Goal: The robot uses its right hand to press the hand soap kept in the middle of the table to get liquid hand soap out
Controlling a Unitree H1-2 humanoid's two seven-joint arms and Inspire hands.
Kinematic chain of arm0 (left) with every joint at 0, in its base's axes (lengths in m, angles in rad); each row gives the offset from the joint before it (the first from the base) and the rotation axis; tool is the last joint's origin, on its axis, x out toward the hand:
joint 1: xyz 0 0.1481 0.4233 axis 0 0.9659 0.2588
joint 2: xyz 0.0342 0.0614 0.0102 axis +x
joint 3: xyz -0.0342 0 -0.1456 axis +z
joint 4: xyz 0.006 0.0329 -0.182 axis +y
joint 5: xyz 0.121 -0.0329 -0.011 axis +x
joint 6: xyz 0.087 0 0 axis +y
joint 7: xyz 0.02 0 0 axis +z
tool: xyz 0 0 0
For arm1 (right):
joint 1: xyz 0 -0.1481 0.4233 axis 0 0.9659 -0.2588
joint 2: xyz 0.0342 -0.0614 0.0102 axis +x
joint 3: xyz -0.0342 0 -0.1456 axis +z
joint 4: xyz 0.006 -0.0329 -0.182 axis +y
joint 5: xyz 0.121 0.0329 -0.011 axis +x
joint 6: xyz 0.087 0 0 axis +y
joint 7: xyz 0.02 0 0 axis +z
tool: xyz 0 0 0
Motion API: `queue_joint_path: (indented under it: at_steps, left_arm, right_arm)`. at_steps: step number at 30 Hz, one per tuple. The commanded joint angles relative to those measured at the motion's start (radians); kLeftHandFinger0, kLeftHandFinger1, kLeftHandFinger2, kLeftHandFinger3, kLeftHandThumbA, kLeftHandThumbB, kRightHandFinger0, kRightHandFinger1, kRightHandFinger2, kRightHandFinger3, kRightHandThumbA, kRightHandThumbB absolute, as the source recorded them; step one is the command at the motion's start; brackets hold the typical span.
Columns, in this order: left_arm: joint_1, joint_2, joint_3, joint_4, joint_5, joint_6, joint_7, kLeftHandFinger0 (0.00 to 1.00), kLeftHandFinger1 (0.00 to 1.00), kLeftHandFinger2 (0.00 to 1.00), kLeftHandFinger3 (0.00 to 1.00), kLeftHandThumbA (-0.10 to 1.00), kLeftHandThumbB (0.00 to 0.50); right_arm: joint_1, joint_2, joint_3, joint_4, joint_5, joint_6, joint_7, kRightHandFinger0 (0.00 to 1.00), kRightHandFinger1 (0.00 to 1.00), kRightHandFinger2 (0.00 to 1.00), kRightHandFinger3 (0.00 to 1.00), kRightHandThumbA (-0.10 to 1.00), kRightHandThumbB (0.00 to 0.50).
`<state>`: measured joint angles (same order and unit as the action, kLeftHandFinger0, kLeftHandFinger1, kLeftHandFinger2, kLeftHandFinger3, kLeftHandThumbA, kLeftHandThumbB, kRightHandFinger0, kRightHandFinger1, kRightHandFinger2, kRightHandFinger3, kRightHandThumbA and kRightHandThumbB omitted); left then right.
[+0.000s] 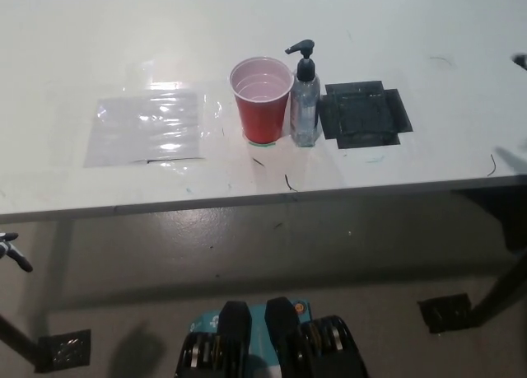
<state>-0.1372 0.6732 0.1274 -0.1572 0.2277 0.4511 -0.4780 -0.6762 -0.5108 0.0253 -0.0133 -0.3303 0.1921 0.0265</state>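
Standing upright near the middle of the white bench [99, 32]: a clear plastic hand soap bottle [305, 106] with a black pump head [301, 50], spout turned toward 9 o'clock. Nothing pressing on the pump. Touching or just beside the bottle at its 9 o'clock: a red plastic cup [262, 99], upright, mouth open, pale inside. Just beside the bottle at its 3 o'clock: a flat black cross-shaped mat [365, 114] lying on the bench surface. Further out at 9 o'clock, well apart from the cup: a clear shiny plastic sheet [148, 128] lying flat, catching glare. A few thin dark marks on the bench surface near the front edge, below the cup.

At the far left edge, at about 8 o'clock from the bottle and below the bench edge: only a small part of the white left robot hand [11, 250], over the grey floor [263, 246]; cannot tell whether open or closed. At the far right edge, at about 2 o'clock from the bottle: a small dark tip of the black right robot hand [520, 61] over the bench, well apart from the bottle; too little showing to tell open or closed.

Under the bench: dark bench legs with black foot plates [449, 312] on the floor at the lower right and lower left.
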Motion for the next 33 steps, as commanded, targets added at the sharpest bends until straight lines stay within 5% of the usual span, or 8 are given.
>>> queue_joint_path:
  at_steps: [1,5,10,14,18,22,29,33]
  left_arm:
    - [-0.014,0.013,0.035,-0.030,0.047,0.019,-0.045,1.00,1.00,1.00,0.77,1.00,0.156]
    - [-0.016,0.019,0.030,-0.025,0.059,0.019,-0.060,1.00,1.00,1.00,0.80,1.00,0.145]
    - [-0.031,0.010,0.043,-0.029,0.070,0.019,-0.082,1.00,1.00,1.00,0.74,1.00,0.135]
    - [-0.041,0.017,0.035,-0.024,0.093,0.019,-0.100,1.00,1.00,1.00,0.83,1.00,0.153]
    - [-0.047,0.010,0.039,-0.023,0.100,0.019,-0.111,1.00,1.00,1.00,0.80,1.00,0.172]
    - [-0.047,-0.002,0.047,-0.018,0.101,0.019,-0.117,1.00,1.00,1.00,0.80,1.00,0.168]
    - [-0.049,-0.020,0.065,-0.022,0.124,0.019,-0.133,1.00,1.00,1.00,0.76,1.00,0.177]
    - [-0.048,-0.023,0.068,-0.026,0.136,0.019,-0.144,1.00,1.00,1.00,0.77,1.00,0.177]
  right_arm:
    - [-0.140,-0.017,0.060,0.079,-0.013,-0.068,0.080,0.85,0.91,0.93,1.00,1.00,0.314]
    - [-0.221,0.005,0.122,0.156,-0.023,-0.112,0.093,0.44,0.53,0.54,1.00,1.00,0.414]
    - [-0.312,0.061,0.193,0.205,-0.045,-0.154,0.108,0.73,0.78,0.85,1.00,1.00,0.426]
    - [-0.356,0.117,0.235,0.254,-0.061,-0.173,0.102,0.36,0.48,0.57,1.00,1.00,0.499]
    - [-0.372,0.151,0.254,0.271,-0.069,-0.183,0.108,0.53,0.63,0.70,1.00,1.00,0.500]
    - [-0.380,0.192,0.292,0.281,-0.083,-0.178,0.140,1.00,1.00,1.00,1.00,1.00,0.456]
    - [-0.393,0.235,0.329,0.337,-0.119,-0.187,0.140,0.74,0.81,0.86,1.00,1.00,0.476]
    - [-0.401,0.250,0.352,0.371,-0.133,-0.213,0.137,0.89,0.96,0.99,1.00,1.00,0.460]
